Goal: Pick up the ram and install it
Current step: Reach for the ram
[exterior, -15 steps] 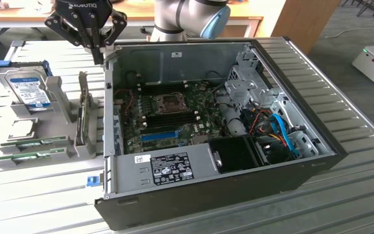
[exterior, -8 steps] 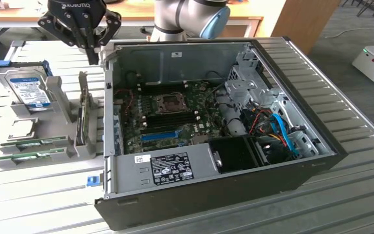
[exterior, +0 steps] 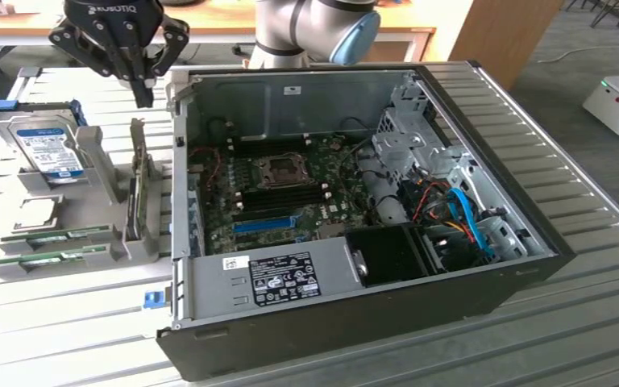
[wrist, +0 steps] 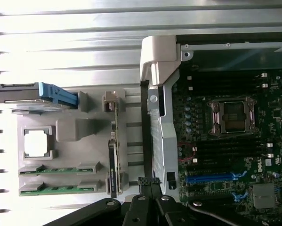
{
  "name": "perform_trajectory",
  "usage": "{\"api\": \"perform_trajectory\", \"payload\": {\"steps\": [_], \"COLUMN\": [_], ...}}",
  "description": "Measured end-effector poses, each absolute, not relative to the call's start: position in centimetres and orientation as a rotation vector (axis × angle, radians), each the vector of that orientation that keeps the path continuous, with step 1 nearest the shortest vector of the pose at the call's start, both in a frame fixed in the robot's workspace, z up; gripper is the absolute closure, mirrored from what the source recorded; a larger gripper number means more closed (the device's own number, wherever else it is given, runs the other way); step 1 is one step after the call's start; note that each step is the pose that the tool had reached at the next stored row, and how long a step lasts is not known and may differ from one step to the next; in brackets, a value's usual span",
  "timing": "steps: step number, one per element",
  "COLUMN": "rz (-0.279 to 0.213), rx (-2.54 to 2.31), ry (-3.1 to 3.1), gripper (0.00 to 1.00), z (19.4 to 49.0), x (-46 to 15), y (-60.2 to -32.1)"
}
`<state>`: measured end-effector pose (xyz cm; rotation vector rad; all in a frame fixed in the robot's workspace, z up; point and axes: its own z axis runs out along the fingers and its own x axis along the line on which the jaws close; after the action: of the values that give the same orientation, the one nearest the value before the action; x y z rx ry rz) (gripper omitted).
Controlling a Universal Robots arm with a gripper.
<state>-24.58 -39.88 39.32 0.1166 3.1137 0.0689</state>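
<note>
My black gripper (exterior: pixel 144 95) hangs shut and empty above the table, by the far left corner of the open computer case (exterior: pixel 503 274). An expansion card (exterior: pixel 135 189) stands on edge in the grey holder (exterior: pixel 103 173) just nearer than the gripper. In the wrist view this same card (wrist: pixel 113 162) appears edge-on, beyond my closed fingertips (wrist: pixel 149 181). Two green ram sticks (exterior: pixel 57 236) stand on edge in the holder's front slots, the pair (wrist: pixel 58 170) also seen from the wrist. The motherboard (exterior: pixel 288 189) lies exposed with black memory slots (exterior: pixel 283 197) beside the CPU socket (exterior: pixel 284 168).
A silver hard drive with a blue label (exterior: pixel 49 149) stands in the holder at the exterior view's left. The case's metal side wall (exterior: pixel 186 161) rises between holder and motherboard. A blue slot (exterior: pixel 261 223), cables (exterior: pixel 466 222) and a black fan shroud (exterior: pixel 396 254) sit inside.
</note>
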Motion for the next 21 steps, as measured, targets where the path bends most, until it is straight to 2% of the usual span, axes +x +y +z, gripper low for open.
{"api": "perform_trajectory", "payload": {"steps": [21], "rz": [0.069], "rx": [0.117], "ry": [3.114], "gripper": [0.89], "z": [39.3], "x": [-27.5], "y": [-39.9]}}
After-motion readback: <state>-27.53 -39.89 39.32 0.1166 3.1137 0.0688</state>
